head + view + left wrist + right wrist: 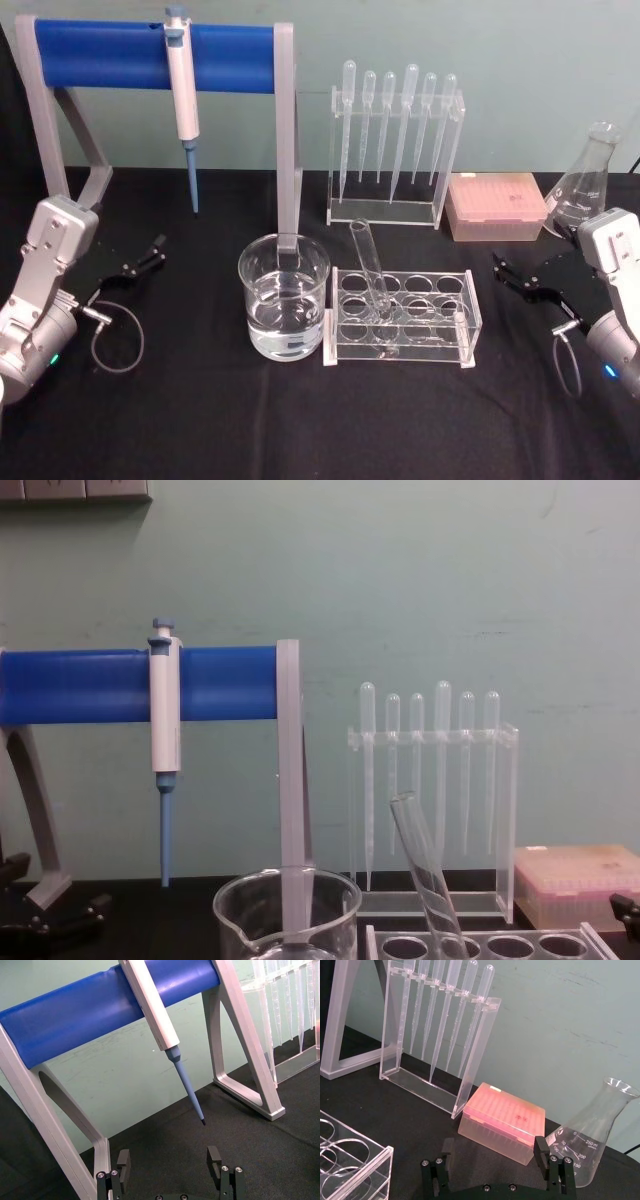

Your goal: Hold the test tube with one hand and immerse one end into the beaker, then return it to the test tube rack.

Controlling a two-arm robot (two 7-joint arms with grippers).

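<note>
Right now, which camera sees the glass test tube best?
The head view: the whole test tube shows, leaning in the rack. The chest view gives its upper part from the side. The right wrist view catches a rack corner.

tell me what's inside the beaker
The beaker holds clear liquid in roughly its lower half, nothing else. The test tube leans in the test tube rack beside it. The glass is clear, so nothing inside is hidden.
</note>
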